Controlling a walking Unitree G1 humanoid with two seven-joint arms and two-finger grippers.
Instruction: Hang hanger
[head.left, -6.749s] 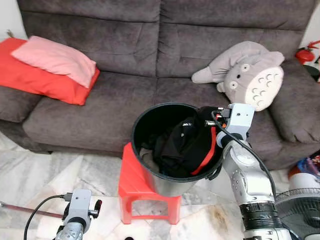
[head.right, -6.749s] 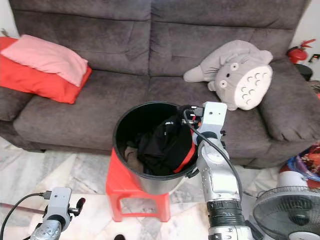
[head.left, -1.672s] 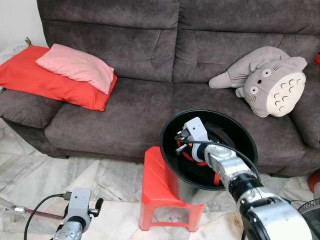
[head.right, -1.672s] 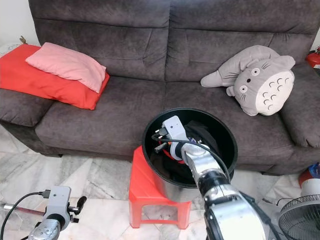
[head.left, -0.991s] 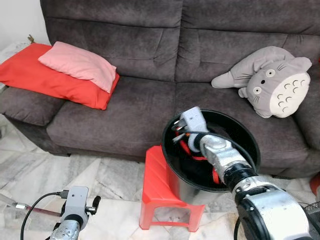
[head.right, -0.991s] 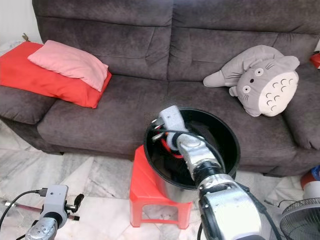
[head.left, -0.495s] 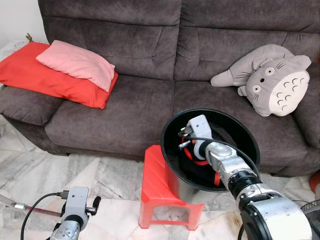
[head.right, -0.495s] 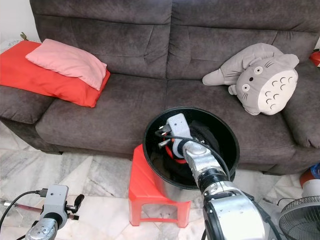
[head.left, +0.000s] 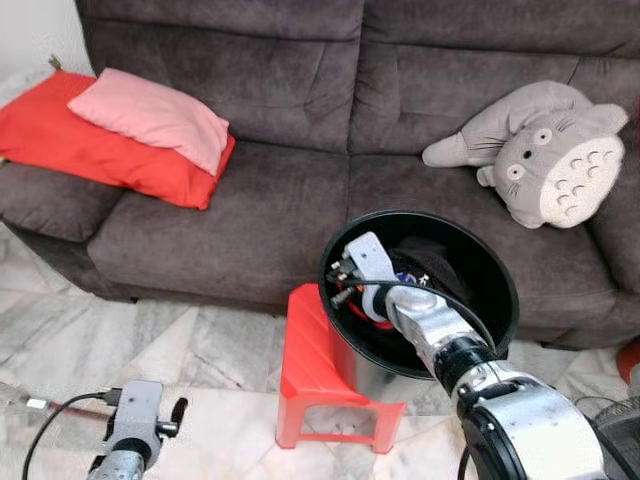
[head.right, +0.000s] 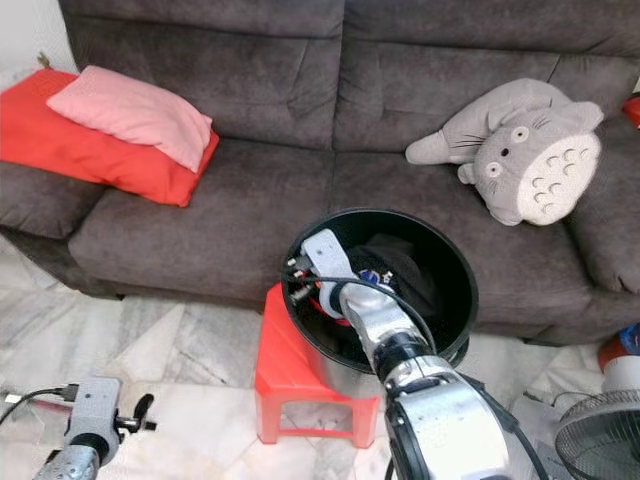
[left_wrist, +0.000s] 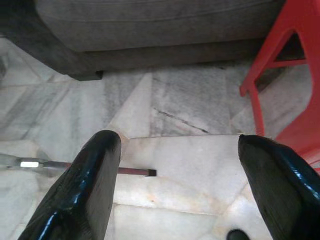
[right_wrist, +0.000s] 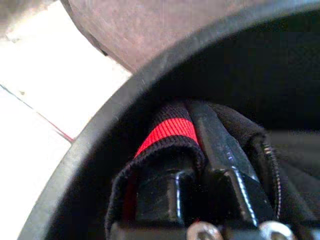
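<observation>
Low in the centre of the frame, the right tool (right_wrist: 197, 165) reaches into the black bin (head.left: 495, 262) on the red stool (head.left: 310, 362), fingers closed on a black garment (right_wrist: 170, 131) (red-banded cuff). The left tool (left_wrist: 185, 170) hangs wide open, empty, over the floor (left_wrist: 170, 110).

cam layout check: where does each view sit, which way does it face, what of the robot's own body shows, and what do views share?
Left eye: head, looking forward and down at the sofa, black bucket on the red stool; both arms show.
Right eye: same head and scene; right hand reaches into the bucket.
Left wrist: low by the floor, looking along the left hand, fingers apart, at marble floor and a stool leg.
Right wrist: inside the bucket; fingers closed on black-and-red garment.
Shared: bucket, stool.
</observation>
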